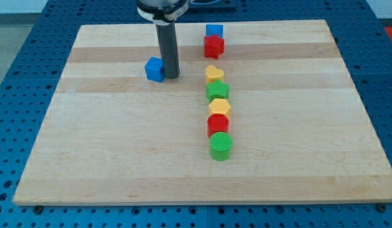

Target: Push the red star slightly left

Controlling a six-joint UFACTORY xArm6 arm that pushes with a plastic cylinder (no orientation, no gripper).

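The red star point(214, 46) lies near the view's top, right of centre, touching a blue block point(214, 30) just above it. My tip point(172, 76) rests on the board to the left of the red star and a little below it, well apart from it. The tip stands right beside a blue cube point(155, 69), on that cube's right side. The dark rod rises from the tip to the view's top.
Below the red star runs a column of blocks: a yellow heart point(214, 73), a green star point(218, 90), a yellow hexagon point(219, 106), a red block point(218, 124) and a green cylinder point(221, 145). The wooden board point(88, 158) lies on a blue perforated table.
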